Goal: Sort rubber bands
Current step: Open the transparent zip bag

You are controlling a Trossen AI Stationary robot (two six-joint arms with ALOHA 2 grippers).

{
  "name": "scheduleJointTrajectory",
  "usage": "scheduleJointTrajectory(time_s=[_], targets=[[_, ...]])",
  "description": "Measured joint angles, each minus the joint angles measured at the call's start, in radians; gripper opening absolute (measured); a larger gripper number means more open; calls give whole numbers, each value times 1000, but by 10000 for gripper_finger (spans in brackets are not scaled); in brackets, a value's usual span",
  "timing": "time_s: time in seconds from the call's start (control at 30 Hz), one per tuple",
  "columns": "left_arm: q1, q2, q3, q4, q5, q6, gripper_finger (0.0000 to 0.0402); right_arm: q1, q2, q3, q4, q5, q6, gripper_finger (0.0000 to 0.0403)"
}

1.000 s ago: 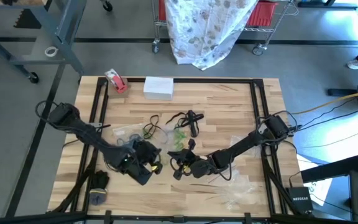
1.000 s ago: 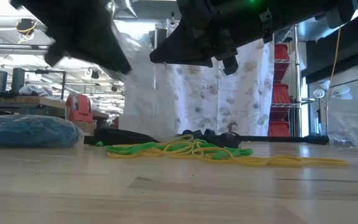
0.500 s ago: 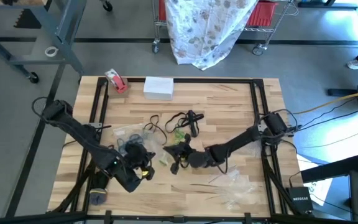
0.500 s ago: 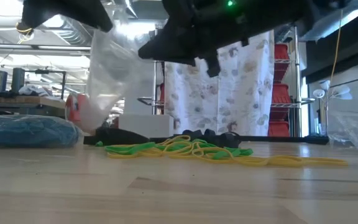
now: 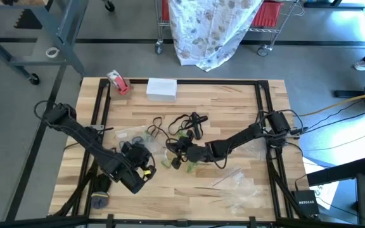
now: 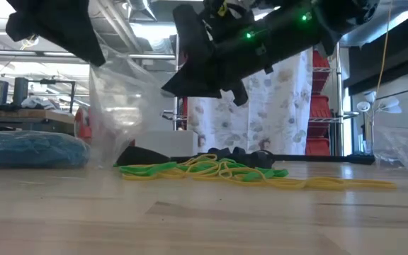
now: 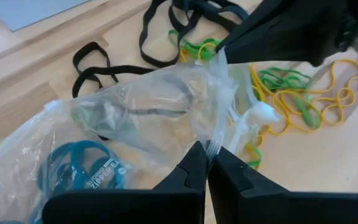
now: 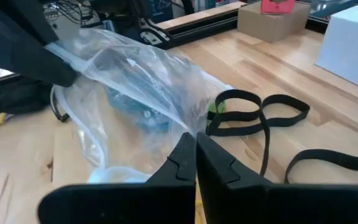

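Rubber bands [image 6: 211, 170], thin green and yellow loops, look limp and tangly; pinch single strands. Left gripper [image 7: 207, 163] and right gripper [image 8: 194, 149] both pinch clear plastic bag [image 7: 160, 112].

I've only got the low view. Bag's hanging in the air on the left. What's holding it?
Observer: Both. Left gripper is shut on the clear plastic bag; right gripper is shut on its other edge.
Operator: Anything inside?
Observer: No, it looks empty; the blue rubber bands in the left wrist view are in another bag, on the table.
Operator: I see green and yellow bands. Other colours out?
Observer: Black rubber bands lie mid-table, toward the white box.
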Motion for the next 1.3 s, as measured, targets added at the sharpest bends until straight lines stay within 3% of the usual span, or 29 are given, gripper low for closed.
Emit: scheduleJointTrajectory(time_s=[0.27,0.43,0.6,0.73,0.97,1.3], targets=[[10,6,0,1,1,27,0,-6,1,0,-7,-25,-4,5],[10,7,0,0,1,27,0,-6,-16,-1,-69,-32,-61,55],[11,7,0,1,1,27,0,-5,-126,-1,-296,-50,-110,121],[10,7,0,1,2,27,0,-6,-219,-2,-570,-43,-113,149],[11,7,0,3,2,27,0,-33,-281,-2,-883,11,-68,153],[7,7,0,12,2,27,0,-254,-272,-2,-1007,-93,-128,153]])
